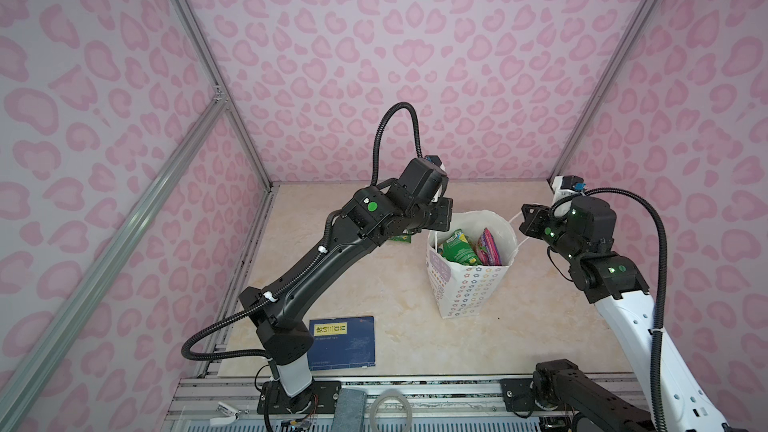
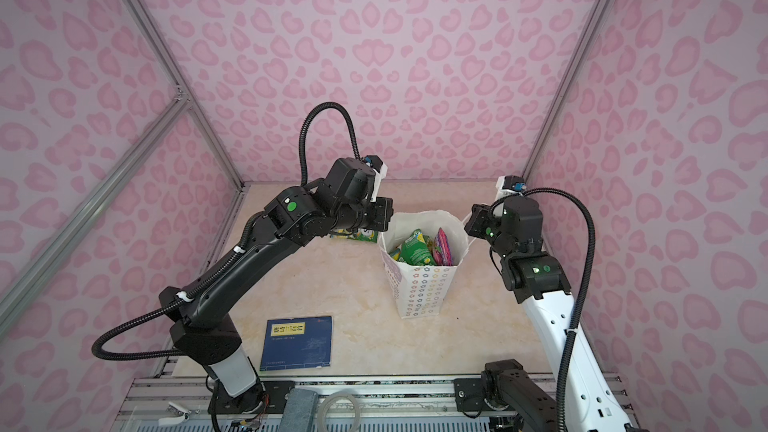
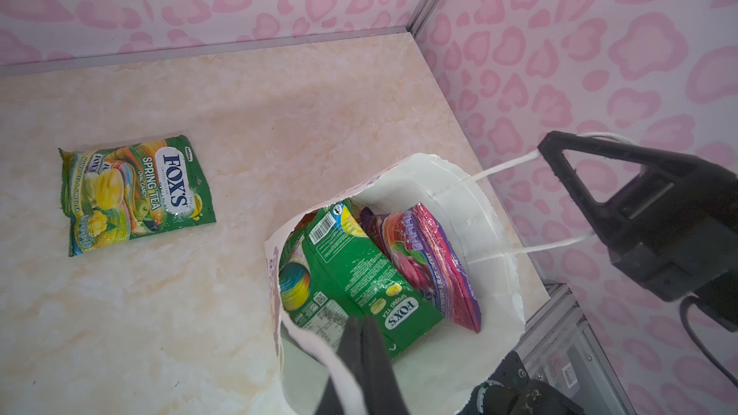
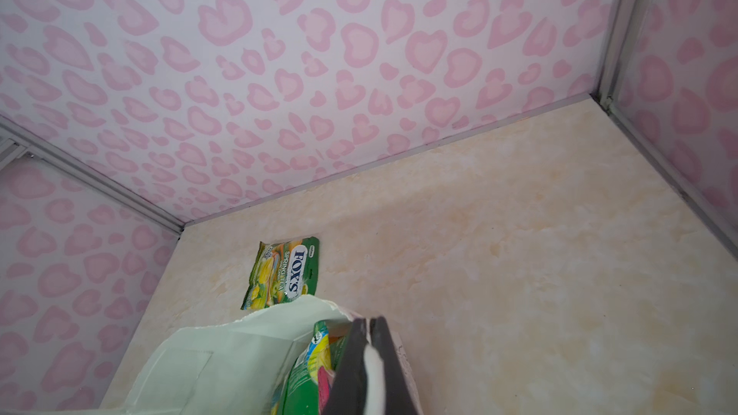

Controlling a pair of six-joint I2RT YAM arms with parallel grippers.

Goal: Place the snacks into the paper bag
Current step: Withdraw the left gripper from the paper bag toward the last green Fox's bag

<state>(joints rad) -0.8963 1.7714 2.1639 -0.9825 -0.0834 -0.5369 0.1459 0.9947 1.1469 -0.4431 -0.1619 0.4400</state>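
Just 1 snack packet (image 3: 135, 193) lies outside as 2 grippers grip 1 paper bag (image 1: 469, 292).

Upright on the marble-look table (image 1: 374, 284), the flower-printed bag shows at least 3 packets (image 3: 359, 273) inside, green and purple, standing on edge. The left gripper (image 3: 361, 321) is clamped on the bag's left cord handle. The right gripper (image 4: 369, 321) is pinched on 1 taut white cord handle (image 3: 499, 165). The 1 loose green FOX'S packet lies flat, left of the bag and apart from it, partly under the left wrist in both top views, touched by neither gripper. Bare tabletop runs from the bag forward to 1 dark-blue book (image 1: 343, 340) near the front edge.
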